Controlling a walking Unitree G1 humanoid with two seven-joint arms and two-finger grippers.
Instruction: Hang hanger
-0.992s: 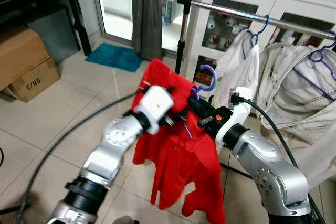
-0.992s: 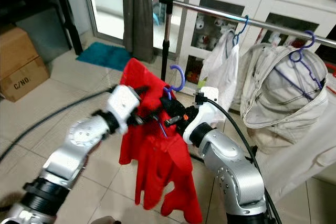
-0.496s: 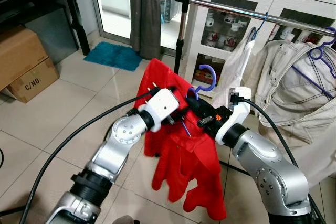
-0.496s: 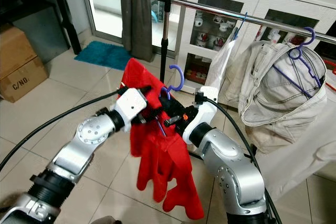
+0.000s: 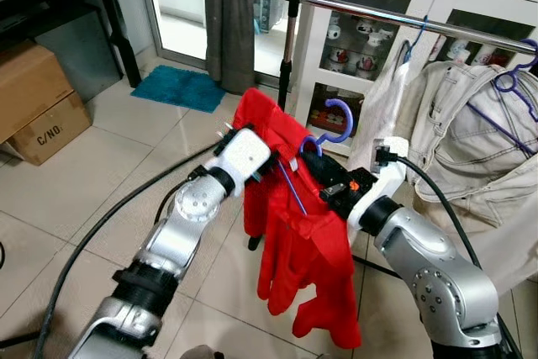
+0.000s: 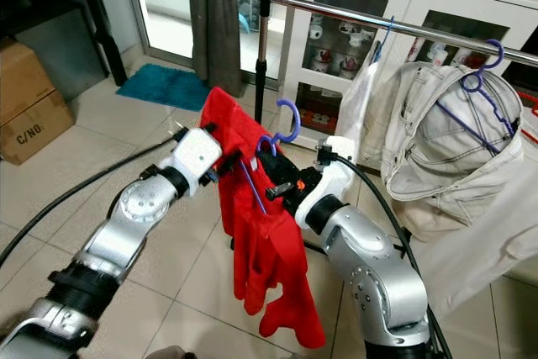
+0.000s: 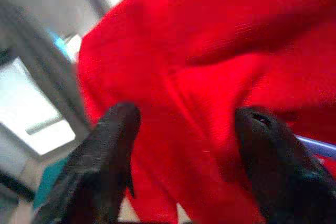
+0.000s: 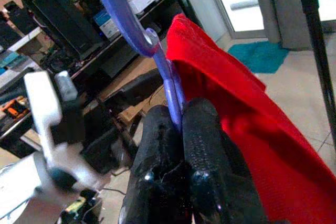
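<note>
Pinching the hanger (image 8: 169,80) tight in my right gripper (image 8: 181,124), left gripper (image 7: 184,129) spread open against the shirt (image 5: 303,241); rail (image 5: 403,18) not reached yet.

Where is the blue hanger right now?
The blue hanger sits mid-scene inside the red shirt, its neck pinched by the right gripper, below and in front of the metal rail.

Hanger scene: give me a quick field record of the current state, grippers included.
hanger: purple hanger carrying a red shirt, hook up, not yet on the rail
right gripper: right gripper shut on the hanger's neck
left gripper: left gripper open, fingers either side of the shirt's shoulder
rail: metal rail behind, already holding a white shirt and a beige jacket
</note>
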